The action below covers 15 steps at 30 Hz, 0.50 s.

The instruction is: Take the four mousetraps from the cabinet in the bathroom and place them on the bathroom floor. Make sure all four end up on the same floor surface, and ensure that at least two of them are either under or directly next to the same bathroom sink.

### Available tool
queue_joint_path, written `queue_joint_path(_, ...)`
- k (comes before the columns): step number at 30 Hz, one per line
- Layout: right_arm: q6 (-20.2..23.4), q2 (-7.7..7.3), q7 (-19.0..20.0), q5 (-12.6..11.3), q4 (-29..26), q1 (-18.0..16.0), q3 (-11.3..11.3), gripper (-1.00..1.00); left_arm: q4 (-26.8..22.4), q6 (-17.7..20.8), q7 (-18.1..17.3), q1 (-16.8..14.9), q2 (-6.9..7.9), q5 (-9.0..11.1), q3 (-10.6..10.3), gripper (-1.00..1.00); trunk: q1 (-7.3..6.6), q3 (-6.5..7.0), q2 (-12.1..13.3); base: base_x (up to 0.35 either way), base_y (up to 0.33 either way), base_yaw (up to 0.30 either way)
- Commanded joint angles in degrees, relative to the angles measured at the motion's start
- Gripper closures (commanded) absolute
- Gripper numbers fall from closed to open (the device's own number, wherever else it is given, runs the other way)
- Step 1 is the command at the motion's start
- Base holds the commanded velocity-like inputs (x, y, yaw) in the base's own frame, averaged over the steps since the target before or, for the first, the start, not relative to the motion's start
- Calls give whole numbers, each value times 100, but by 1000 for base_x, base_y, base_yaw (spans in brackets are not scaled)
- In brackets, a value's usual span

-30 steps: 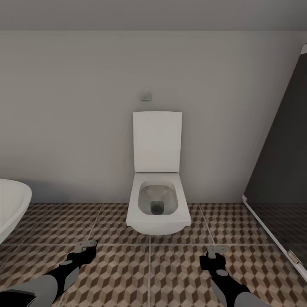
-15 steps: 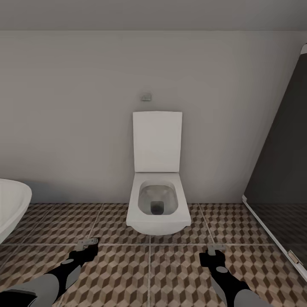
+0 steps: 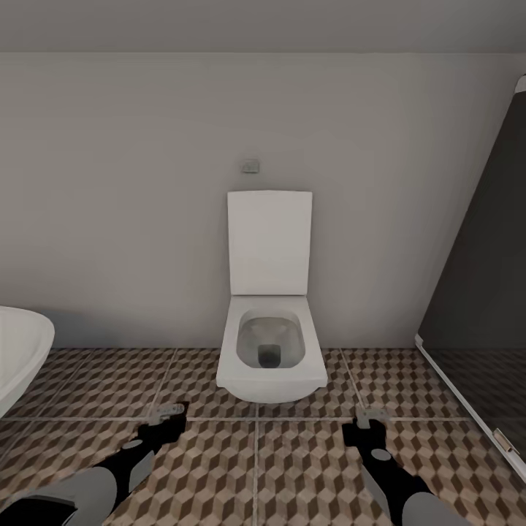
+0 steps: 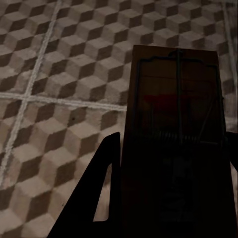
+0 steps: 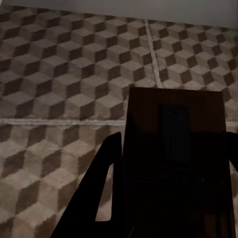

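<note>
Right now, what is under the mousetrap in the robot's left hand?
Under the mousetrap held by the left gripper lies the cube-patterned bathroom floor, with pale grout lines crossing it. The tiles directly beneath the board are covered by the board and the dark fingers.

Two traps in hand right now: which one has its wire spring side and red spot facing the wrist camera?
The mousetrap in the left gripper: that mousetrap shows its wire frame and red patch. The mousetrap in the right gripper, by contrast, shows a plainer dark face with no red visible.

A home bathroom: white toilet (image 3: 271, 343), sink (image 3: 18, 354), cube-patterned floor tiles (image 3: 292, 460).
</note>
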Motion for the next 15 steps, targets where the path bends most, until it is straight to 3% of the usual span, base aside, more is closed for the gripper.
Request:
queue_joint_path(1,-22,4,3,49,-26,-4,-42,100,1,-20,4,-4,-25,47,-47,100,-1,-5,-2,0,0,0)
queue_joint_path(10,-7,-18,17,56,-98,-4,-32,100,-19,-21,10,-4,-73,48,-46,100,-1,-5,-2,0,-1,0)
queue_joint_path(15,-5,-16,13,57,-100,-4,-31,100,-12,-26,2,-4,-76,54,-46,100,-1,-5,-2,0,-155,0)
